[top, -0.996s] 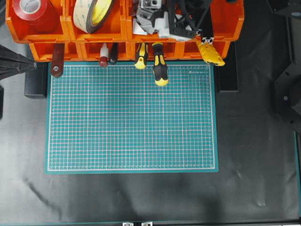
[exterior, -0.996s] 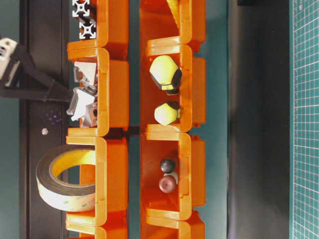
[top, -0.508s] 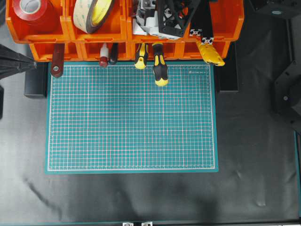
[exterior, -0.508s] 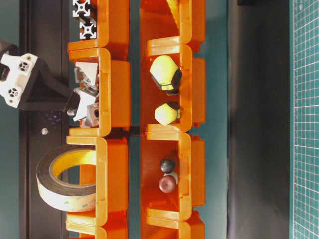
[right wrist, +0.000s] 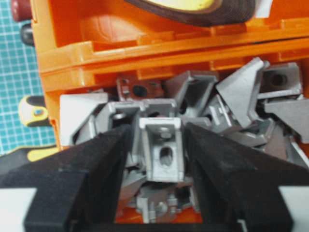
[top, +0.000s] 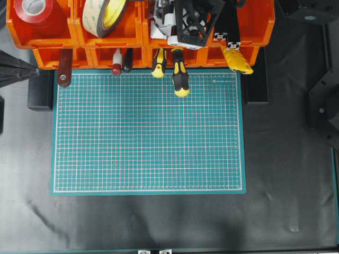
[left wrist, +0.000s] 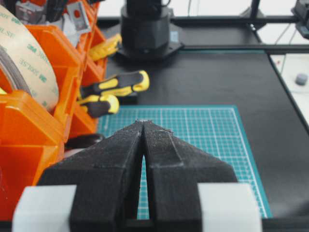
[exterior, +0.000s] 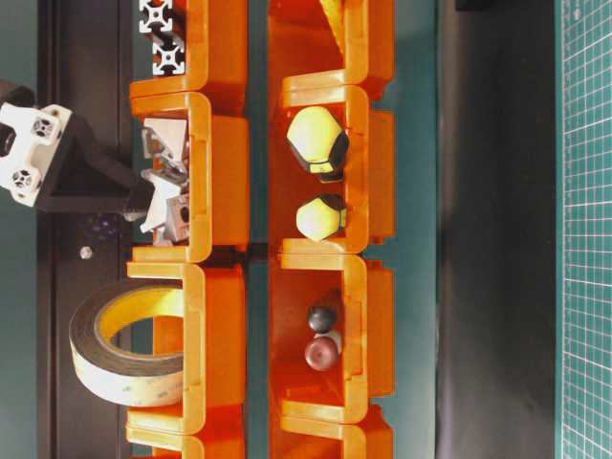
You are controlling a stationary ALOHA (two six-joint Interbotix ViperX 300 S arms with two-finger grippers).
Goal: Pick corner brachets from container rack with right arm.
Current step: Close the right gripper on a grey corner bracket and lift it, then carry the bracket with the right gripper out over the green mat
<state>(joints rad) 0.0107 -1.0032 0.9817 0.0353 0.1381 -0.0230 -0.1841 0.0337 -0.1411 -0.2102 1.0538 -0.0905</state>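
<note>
The orange container rack stands at the back of the table and also shows in the table-level view. One upper bin holds a pile of silver-grey corner brackets. My right gripper reaches into that bin. In the right wrist view its jaws stand close on either side of one upright bracket, which still sits in the pile. My left gripper is shut and empty at the table's left.
The green cutting mat lies in front of the rack. Yellow-black screwdrivers stick out of the lower bins. A big tape roll, red tape, a yellow knife and black slotted bars fill neighbouring bins.
My right gripper has come down into the bracket bin and its jaws have closed in around one bracket. The left arm has not moved.
</note>
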